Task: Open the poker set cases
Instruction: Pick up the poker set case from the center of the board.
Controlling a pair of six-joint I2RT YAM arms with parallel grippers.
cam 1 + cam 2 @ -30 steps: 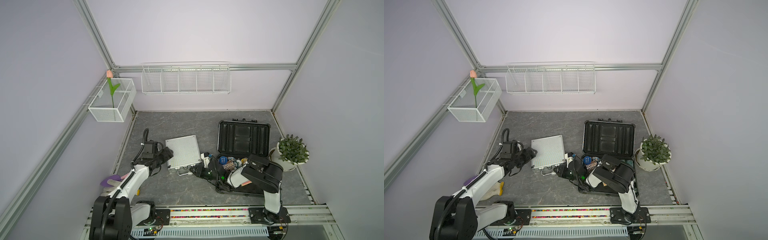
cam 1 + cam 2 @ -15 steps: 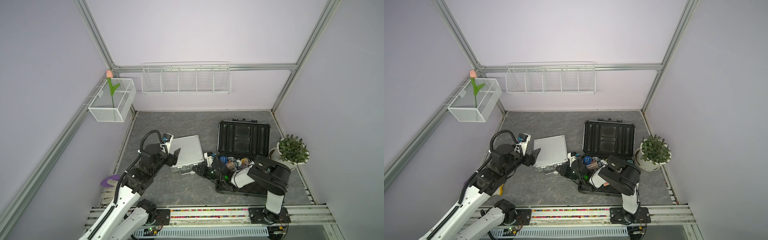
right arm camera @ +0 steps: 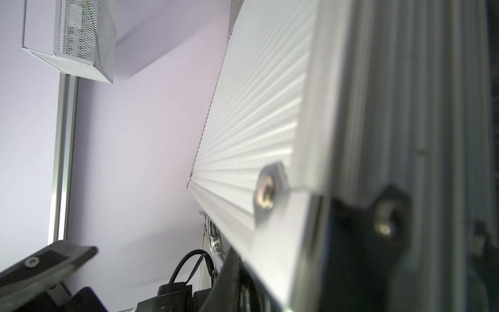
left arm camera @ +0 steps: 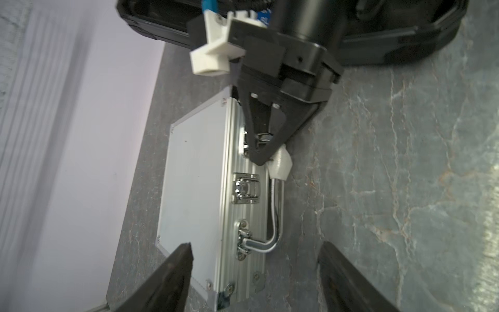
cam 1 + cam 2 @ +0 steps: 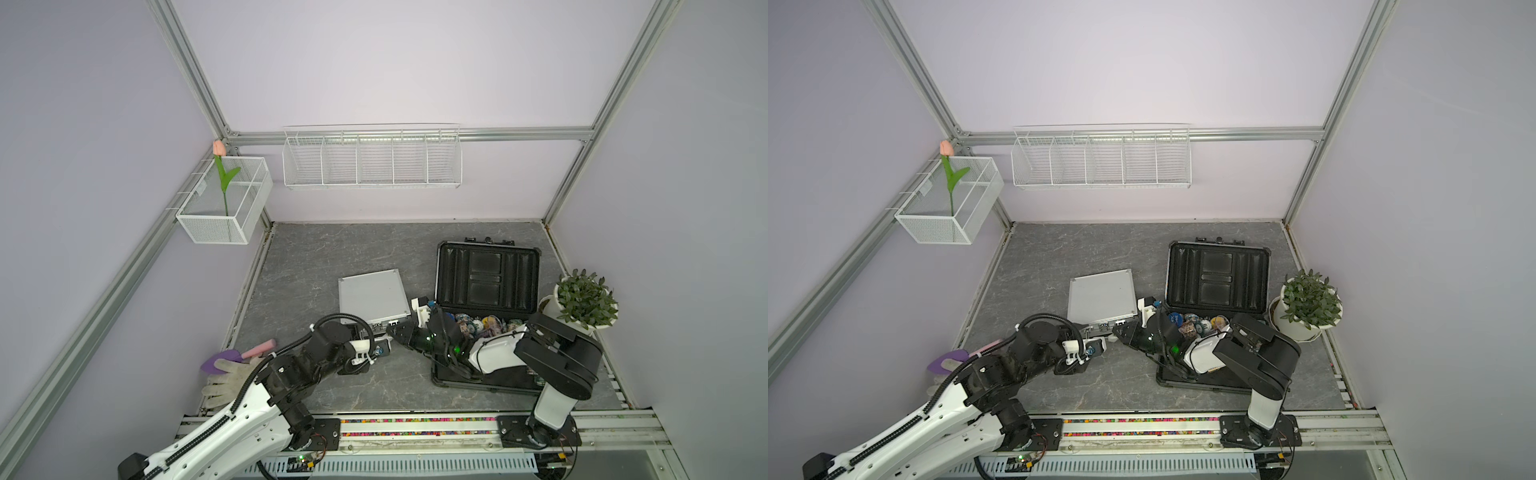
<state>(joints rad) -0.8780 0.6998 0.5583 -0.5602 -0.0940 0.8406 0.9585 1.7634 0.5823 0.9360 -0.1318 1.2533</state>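
Note:
The small silver case lies shut on the grey floor, its latches and wire handle along the front face. My left gripper is open at the case's front left corner, one finger over the lid and one over the floor; in a top view the left gripper sits at the front edge. The right gripper is shut, its tip against the front face by the right-hand latch. The larger dark case stands open to the right, with coloured chips in its base.
A potted plant stands right of the dark case. A white glove and a purple trowel lie at the front left. Two white wire baskets hang on the walls, one holding a tulip.
My left arm has swung from the silver case's left side round to its front edge, and its jaws have narrowed a little. The right gripper has stayed at the case's front right.

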